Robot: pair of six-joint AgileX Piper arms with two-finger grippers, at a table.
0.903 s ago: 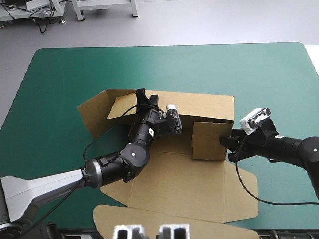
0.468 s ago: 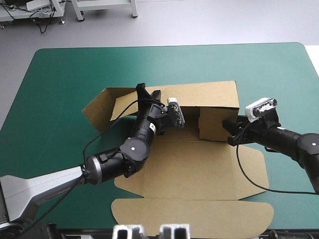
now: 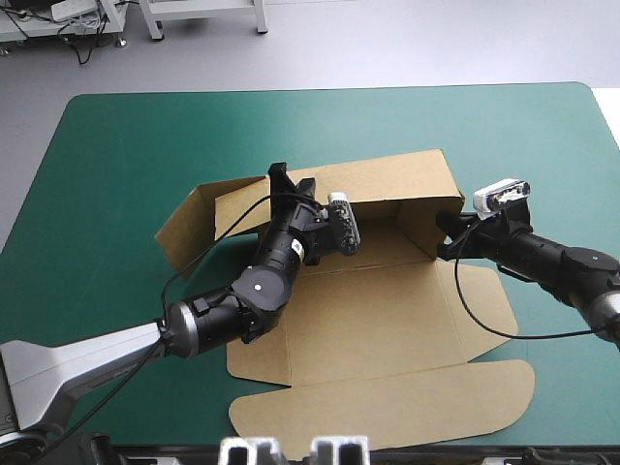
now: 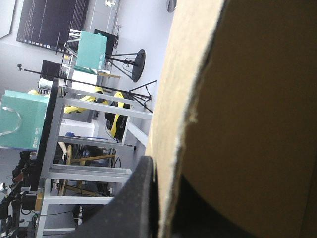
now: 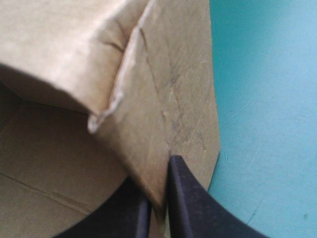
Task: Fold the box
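I have the brown box (image 3: 383, 291) about mid-worktop, half raised. Nearest me its lid (image 3: 387, 412) lies flat on the teal-green worktop (image 3: 116, 136), rounded corners toward the near edge. Past that the floor panel (image 3: 358, 334) lies flat too, with a side flap (image 3: 484, 300) flat at its right.

My right jaws are clamped on the right end wall (image 3: 426, 225), which stands up at a slant. In the right wrist view the two black fingers (image 5: 185, 198) are all but together with the board's edge pinched between them, and bare cover lies just beside.

My left arm reaches over the floor panel, and my left jaws are clamped on the top edge of the far wall (image 3: 397, 179), toward its left end. The left wrist view shows the board's edge running down into the grip, with one black finger (image 4: 133, 203) on its outer side.

The far wall stands up along the box's far side. At the left end a loose flap (image 3: 182, 228) angles outward. Beyond the box the worktop runs on to its far edge
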